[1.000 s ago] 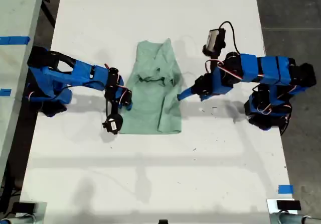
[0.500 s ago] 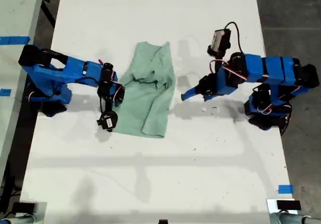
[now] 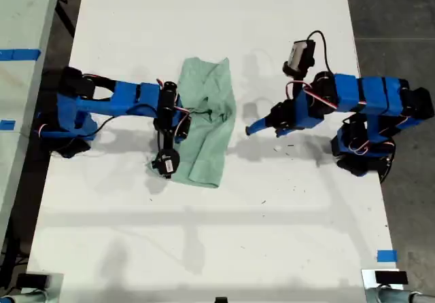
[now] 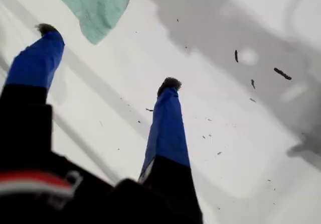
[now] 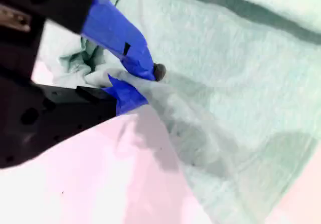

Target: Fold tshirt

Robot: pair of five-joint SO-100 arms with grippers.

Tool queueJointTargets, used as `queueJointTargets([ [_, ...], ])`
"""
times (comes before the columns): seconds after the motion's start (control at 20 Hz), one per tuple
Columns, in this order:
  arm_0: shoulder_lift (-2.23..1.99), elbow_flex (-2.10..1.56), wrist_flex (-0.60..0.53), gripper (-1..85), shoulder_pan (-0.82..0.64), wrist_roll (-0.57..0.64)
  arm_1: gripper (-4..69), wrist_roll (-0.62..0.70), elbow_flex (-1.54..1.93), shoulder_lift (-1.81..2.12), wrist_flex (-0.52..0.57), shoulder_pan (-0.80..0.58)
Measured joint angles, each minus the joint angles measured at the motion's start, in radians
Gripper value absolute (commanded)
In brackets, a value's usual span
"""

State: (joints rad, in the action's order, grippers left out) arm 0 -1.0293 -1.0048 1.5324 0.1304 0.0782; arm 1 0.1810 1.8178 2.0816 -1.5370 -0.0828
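Note:
The pale mint-green tshirt [image 3: 207,147] lies crumpled and partly doubled over in the middle of the white table [image 3: 272,215]. My second gripper [image 3: 182,121] reaches in from the exterior view's left and is shut on a bunched fold of the tshirt [image 5: 241,83], cloth pinched between its blue fingers [image 5: 125,43]. My first gripper [image 3: 250,129] hovers open over bare table just off the tshirt's edge on the exterior view's right, holding nothing. Seen from the first wrist, its gripper [image 4: 109,56] is spread wide and only a corner of the tshirt [image 4: 95,3] shows beyond it.
A blue tape mark [image 3: 386,255] sits near the table's front corner on the exterior view's right. A second table with blue tape [image 3: 20,54] borders the exterior view's left. Dark floor [image 3: 394,18] lies beyond the table's edge on the exterior view's right. Dark specks [image 4: 282,73] dot the tabletop.
My second gripper has carried its edge of the tshirt toward the exterior view's right, over the cloth, so the garment looks narrower. My first gripper has drawn slightly away from the tshirt.

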Motion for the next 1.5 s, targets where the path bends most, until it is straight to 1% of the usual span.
queueJointTargets([
  [0.05,0.1,0.127,0.018,0.0,-0.006,0.018,34.0,0.0,0.0,0.0,0.005,0.0],
  [0.1,0.161,0.195,0.0,0.0,-0.011,0.029,34.0,0.002,0.008,0.0,0.006,0.0],
  [0.15,0.21,0.224,-0.037,2.1,-0.015,0.038,34.0,-0.003,0.015,0.0,0.006,0.0],
  [0.25,0.265,0.241,-0.092,23.6,-0.028,0.072,34.0,-0.014,0.026,0.0,0.014,0.003],
  [0.35,0.288,0.249,-0.143,26.0,-0.032,0.103,34.0,-0.009,0.031,0.0,0.021,0.008],
  [0.4,0.288,0.25,-0.15,28.0,-0.032,0.1,34.0,-0.012,0.031,0.0,0.023,0.008],
  [0.5,0.285,0.25,-0.14,28.6,-0.032,0.101,34.0,-0.014,0.04,0.002,0.023,0.008],
  [0.6,0.238,0.249,-0.041,29.9,-0.029,0.083,34.1,-0.018,0.052,0.025,0.026,0.009],
  [0.75,0.094,0.227,0.129,31.2,0.006,0.025,34.3,-0.018,0.066,0.044,0.026,0.011],
  [0.9,-0.04,0.195,0.233,31.6,0.06,-0.018,34.4,-0.025,0.066,0.044,0.029,0.012],
  [1.0,-0.1,0.166,0.276,30.7,0.086,-0.055,34.5,-0.037,0.066,0.044,0.029,0.028],
  [1.2,-0.199,0.012,0.278,29.7,0.133,-0.152,35.0,-0.064,0.026,-0.077,0.069,0.087],
  [1.3,-0.259,-0.115,0.247,28.5,0.15,-0.19,35.3,-0.074,-0.067,-0.196,0.103,0.126],
  [1.35,-0.304,-0.192,0.192,28.1,0.155,-0.202,35.3,-0.083,-0.107,-0.256,0.115,0.138],
  [1.4,-0.364,-0.287,0.106,28.1,0.158,-0.21,35.3,-0.086,-0.153,-0.319,0.121,0.149],
  [1.5,-0.422,-0.42,0.017,28.3,0.158,-0.218,35.3,-0.084,-0.252,-0.431,0.123,0.161],
])
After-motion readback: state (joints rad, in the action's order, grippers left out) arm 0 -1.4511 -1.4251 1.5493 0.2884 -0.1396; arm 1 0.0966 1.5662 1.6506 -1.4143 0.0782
